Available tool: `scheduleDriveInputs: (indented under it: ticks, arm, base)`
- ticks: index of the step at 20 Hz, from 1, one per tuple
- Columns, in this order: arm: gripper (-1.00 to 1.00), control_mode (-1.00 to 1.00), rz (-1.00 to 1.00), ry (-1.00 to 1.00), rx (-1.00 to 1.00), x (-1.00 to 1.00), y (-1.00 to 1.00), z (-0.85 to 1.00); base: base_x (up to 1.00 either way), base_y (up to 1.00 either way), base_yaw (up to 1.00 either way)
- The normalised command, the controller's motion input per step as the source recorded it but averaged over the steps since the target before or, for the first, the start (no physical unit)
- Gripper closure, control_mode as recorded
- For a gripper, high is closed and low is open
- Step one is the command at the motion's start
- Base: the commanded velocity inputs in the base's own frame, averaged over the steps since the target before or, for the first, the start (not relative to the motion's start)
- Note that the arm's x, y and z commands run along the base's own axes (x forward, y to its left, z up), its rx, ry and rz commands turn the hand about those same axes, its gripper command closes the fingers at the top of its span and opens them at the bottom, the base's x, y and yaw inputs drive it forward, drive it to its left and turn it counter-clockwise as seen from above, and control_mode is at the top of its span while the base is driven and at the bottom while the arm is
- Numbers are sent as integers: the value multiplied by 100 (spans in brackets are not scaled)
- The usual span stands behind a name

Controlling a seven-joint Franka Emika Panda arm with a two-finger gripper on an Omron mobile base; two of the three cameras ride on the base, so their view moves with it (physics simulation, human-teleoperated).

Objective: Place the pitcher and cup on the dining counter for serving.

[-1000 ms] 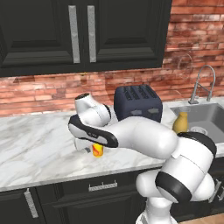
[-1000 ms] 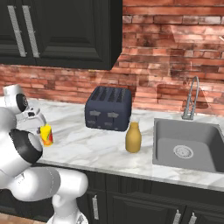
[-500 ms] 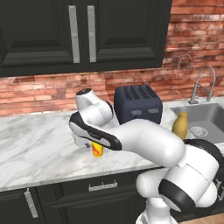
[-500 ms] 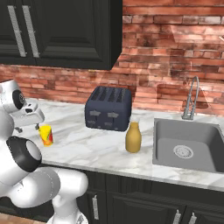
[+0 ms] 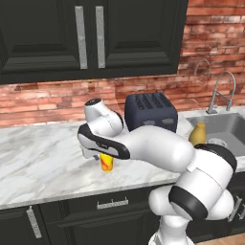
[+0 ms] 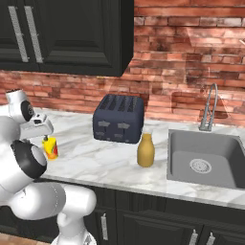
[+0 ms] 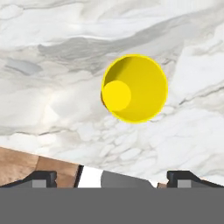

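Gripper: the gripper is held spread wide, with nothing between the two dark fingertips; it is seen hanging above the cup.
Cup: the cup is looked straight down into in the hand view, its yellow inside bare; it stands upright on the marble worktop, near the front edge, under the hand. Red-orange swirls are seen on its side.
Pitcher: the amber pitcher stands upright on the same worktop, well apart from the cup, between the toaster and the sink.
Writing: no brand, label or lettering can be read on any item.
Edges: the worktop's front edge and wood floor are seen just below the cup in the hand view.
Open room: bare marble is left to the cup's left in the left base view and between cup and pitcher.
Surroundings: black cabinets are hung above a brick wall; a faucet is set behind the sink.
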Motion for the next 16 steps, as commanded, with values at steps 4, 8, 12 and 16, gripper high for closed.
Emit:
scheduleDriveInputs:
  ticks: [4, 8, 12, 16]
  arm:
    - [-100, -100, 0, 0, -1, 20, 0, -32]
    - [-100, -100, 0, 0, -2, 11, 0, -38]
    - [-100, -100, 0, 0, -1, 5, 0, -40]
    - [-100, -100, 0, 0, 0, 7, 0, -37]
  base:
    - [0, 0, 0]
    - [0, 0, 0]
    - [0, 0, 0]
    - [0, 0, 0]
